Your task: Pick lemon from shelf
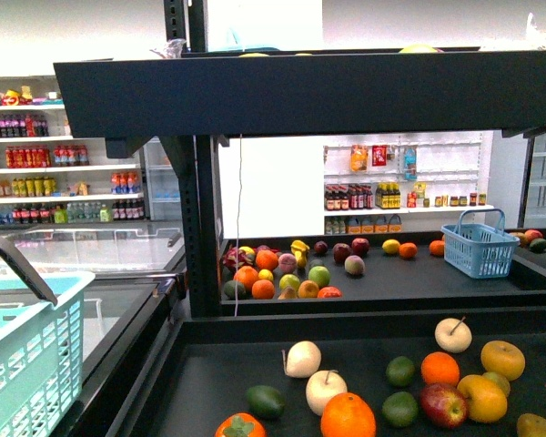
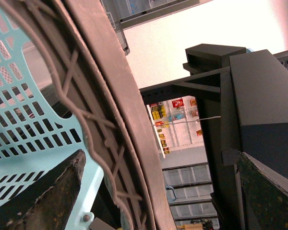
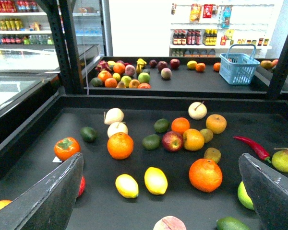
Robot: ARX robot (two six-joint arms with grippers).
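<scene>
In the approach step, the right tool [image 3: 159, 160], fingers spread wide, is still well back from the lemon [image 3: 155, 180], facing across the shelf, and next must move in and pinch it.

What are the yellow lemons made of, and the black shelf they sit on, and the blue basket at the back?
The lemons look smooth, evenly bright and slightly shiny: real peel or plastic, the pictures cannot settle it. The shelf looks like black painted metal: matte tray, uprights with punched holes. The blue basket looks like moulded plastic, with a regular lattice wall.
</scene>
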